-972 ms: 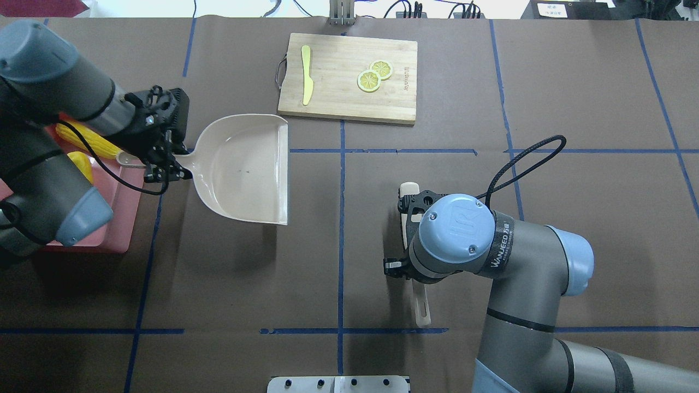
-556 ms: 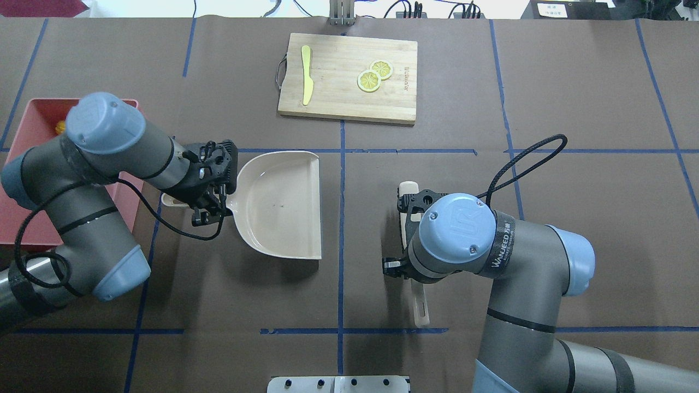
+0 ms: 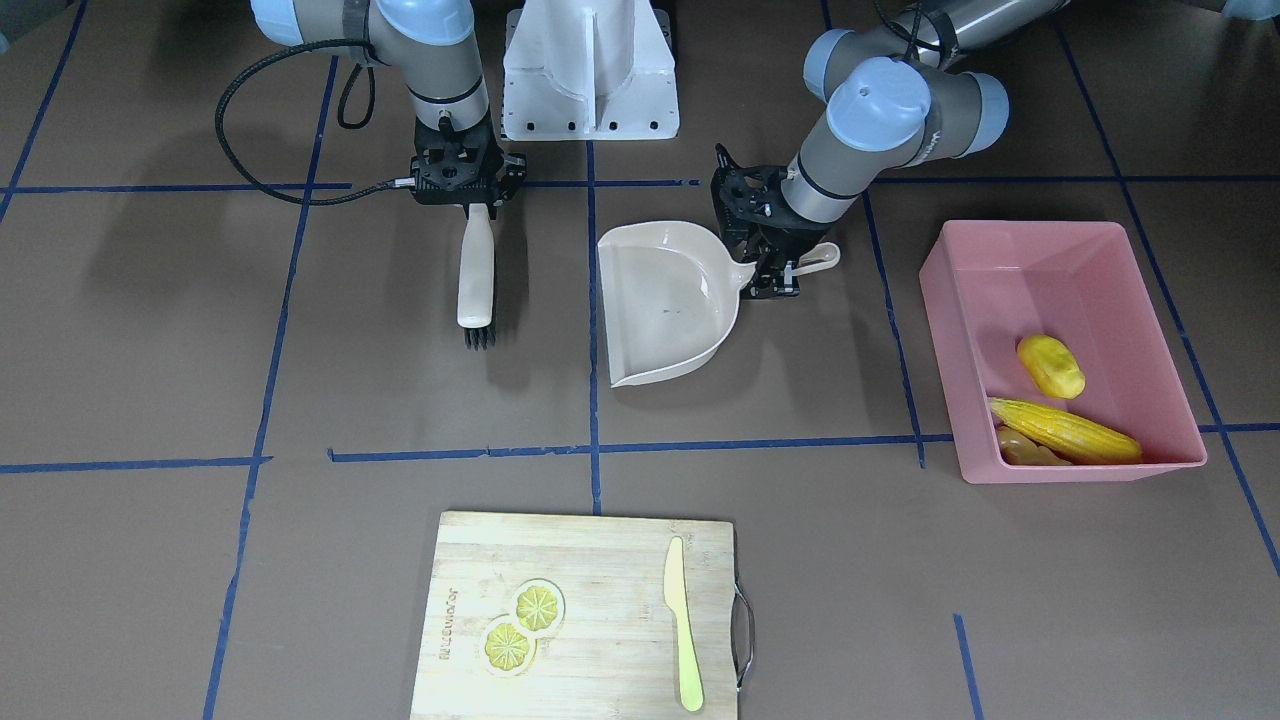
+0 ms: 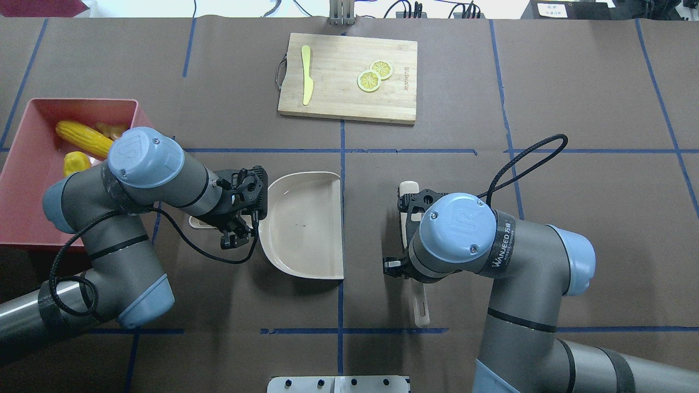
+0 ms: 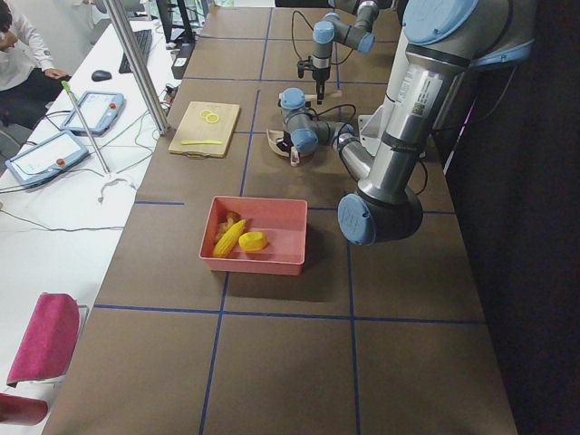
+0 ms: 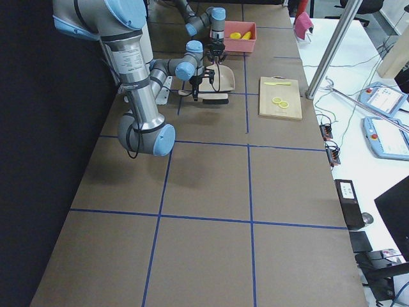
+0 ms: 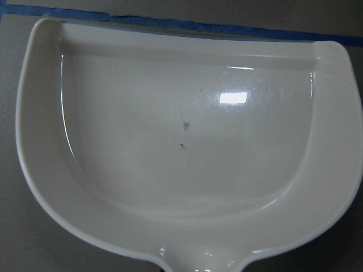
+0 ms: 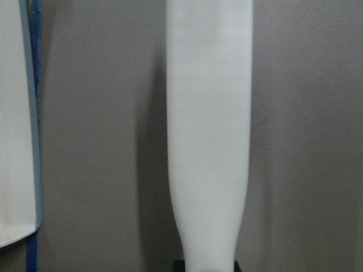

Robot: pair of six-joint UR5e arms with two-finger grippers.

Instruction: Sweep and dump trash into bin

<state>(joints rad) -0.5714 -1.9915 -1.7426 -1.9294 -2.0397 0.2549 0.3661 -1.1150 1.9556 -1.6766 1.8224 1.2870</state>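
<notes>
The pink bin [image 4: 24, 185] stands at the table's left end; it also shows in the front view [image 3: 1030, 235]. In it lie the corn cob [image 3: 1065, 430], the yellow oval vegetable [image 3: 1050, 366] and the ginger root [image 3: 1022, 450]. My left gripper [image 4: 239, 222] is shut on the handle of the beige dustpan [image 4: 306, 224]. The dustpan is empty and level near the table's middle, its mouth facing right; the left wrist view [image 7: 181, 141] shows its bare inside. My right gripper [image 3: 478, 200] is shut on the white brush [image 3: 476, 270], bristles down, right of the dustpan.
A wooden cutting board [image 4: 349, 101] lies at the far middle with a pale green knife [image 4: 307, 82] and two lemon slices [image 4: 374, 76] on it. The robot base plate [image 4: 338, 385] is at the near edge. Blue tape lines cross the brown table.
My left arm has carried the dustpan from beside the bin rightward and toward the robot, to the table's middle. The bin's contents are now uncovered. The right arm and brush have not moved.
</notes>
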